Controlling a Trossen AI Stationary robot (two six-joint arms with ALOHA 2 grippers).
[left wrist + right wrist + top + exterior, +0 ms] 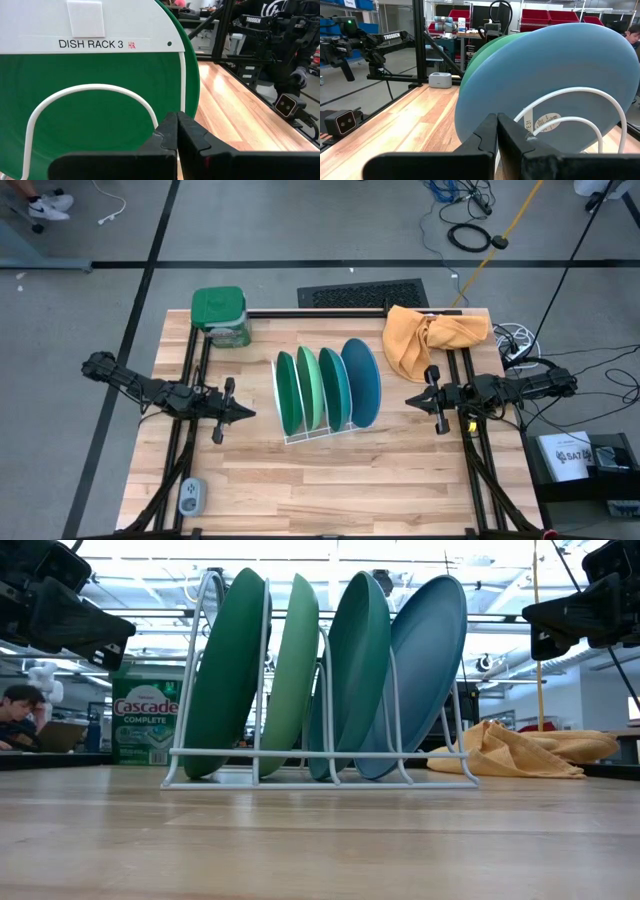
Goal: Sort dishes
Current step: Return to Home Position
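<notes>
Four plates stand on edge in the white wire rack [300, 752] at the middle of the table [350, 490], one to a slot. All tilt the same way, their tops leaning toward the rack's blue end. From one end of the rack to the other they run dark green plate [288, 395], light mint green plate [309, 385], teal plate [335, 388] and blue plate [362, 380]. Neighbouring plates overlap closely when seen from above. A white tag [95, 30] printed "DISH RACK 3" sits at the rack's dark-green end, in front of that plate.

The left arm [150, 390] reaches in toward the rack's dark-green end. The left jaws hang clear of the table, near that end but not touching it. They are pressed together with nothing between them.

The right arm [510, 387] mirrors it at the rack's blue end. The right jaws are likewise raised off the table and near the blue plate without contact. They are closed tight on nothing.

Beyond the rack, off its dark-green end, stands a green-lidded Cascade container [220, 315], well apart from the plates. Beyond the rack's blue end lies a crumpled orange cloth [430, 335]. A small grey device [191, 496] rests at the table's edge on the opposite side of the rack from the container, well apart from everything else.
</notes>
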